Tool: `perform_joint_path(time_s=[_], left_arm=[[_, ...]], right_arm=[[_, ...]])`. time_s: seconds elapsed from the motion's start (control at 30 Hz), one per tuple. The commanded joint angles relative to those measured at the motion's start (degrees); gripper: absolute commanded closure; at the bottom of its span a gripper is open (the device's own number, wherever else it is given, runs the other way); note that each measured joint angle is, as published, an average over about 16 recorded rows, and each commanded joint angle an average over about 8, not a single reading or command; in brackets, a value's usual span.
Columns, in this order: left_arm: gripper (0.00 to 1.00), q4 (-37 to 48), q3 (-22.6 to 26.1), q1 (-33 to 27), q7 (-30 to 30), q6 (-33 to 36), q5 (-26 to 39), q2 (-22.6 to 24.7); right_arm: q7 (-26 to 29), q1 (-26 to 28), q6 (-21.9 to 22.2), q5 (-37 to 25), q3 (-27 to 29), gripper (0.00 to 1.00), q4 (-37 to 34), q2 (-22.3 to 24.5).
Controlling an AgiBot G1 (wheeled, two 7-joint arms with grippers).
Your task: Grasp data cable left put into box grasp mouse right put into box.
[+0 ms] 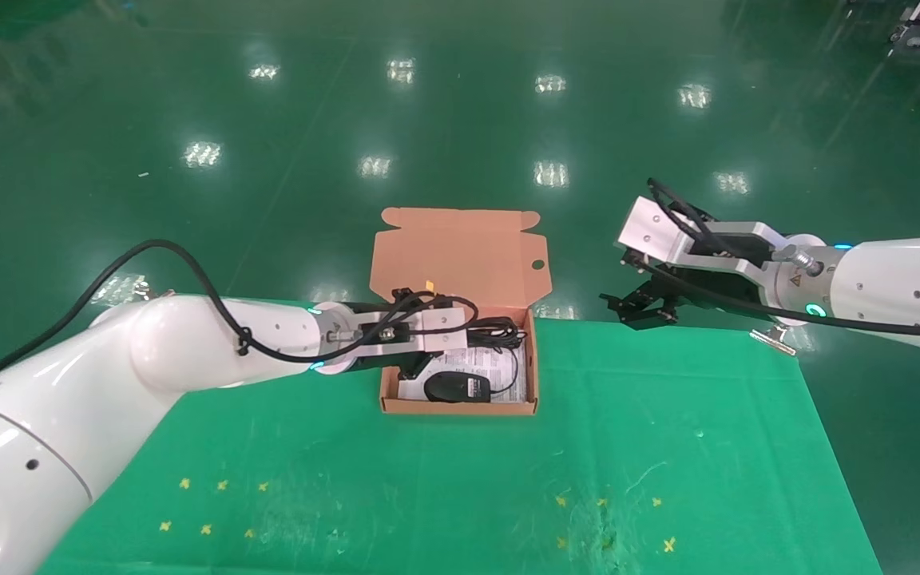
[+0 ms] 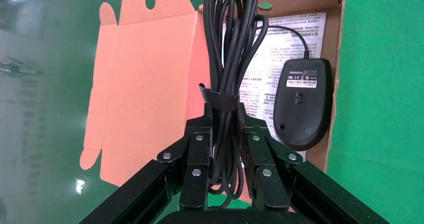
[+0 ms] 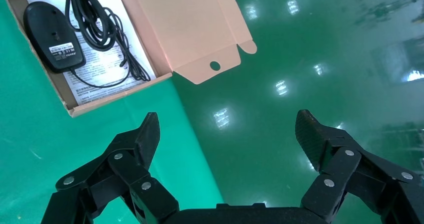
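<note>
The data cable (image 2: 227, 58), a strapped bundle, hangs clamped between the fingers of the left claw (image 2: 223, 129), its long axis running out from the claw over the box (image 1: 386, 399) where the mouse (image 1: 457, 387) lies. The right claw (image 3: 227, 134), spread wide and empty, hovers off the tabletop (image 1: 628, 447) edge.
</note>
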Motion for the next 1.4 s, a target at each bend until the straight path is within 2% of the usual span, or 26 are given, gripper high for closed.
perform_joint_path(time_s=[0.03,0.47,0.63,0.8,1.0,1.13,1.4], left_arm=[[0.0,0.3,0.6,-0.1,0.3,-0.2,-0.7,0.1],[0.0,-1.0,-0.1,-0.2,-0.1,0.2,-0.1,-0.8],[0.0,-2.7,-0.9,-2.4,-0.6,0.0,-1.0,-2.7],[0.0,-3.0,-2.1,-5.9,-1.7,-0.2,-1.6,-4.5],[0.0,-2.7,-2.8,-7.2,-2.6,0.5,-2.5,-5.3],[0.0,-3.9,-4.3,-6.1,-2.9,2.4,-4.8,-6.7],[0.0,-8.8,-9.3,-1.6,-3.9,8.8,-12.5,-11.8]], right_arm=[[0.4,0.0,0.0,-0.4,-0.1,0.0,0.4,0.2],[-0.1,0.2,0.2,-0.1,0.1,0.0,-0.1,-0.1],[-0.8,2.0,0.6,-1.3,0.6,0.0,0.0,0.4],[-2.0,5.0,-1.4,-4.3,0.3,0.0,-0.1,0.8],[-2.6,6.4,-4.1,-5.8,0.3,0.0,-0.3,0.8],[-3.6,5.0,-6.2,-3.6,2.2,0.0,-0.1,1.2],[-6.9,-0.6,-12.0,5.4,9.0,0.0,0.8,2.6]])
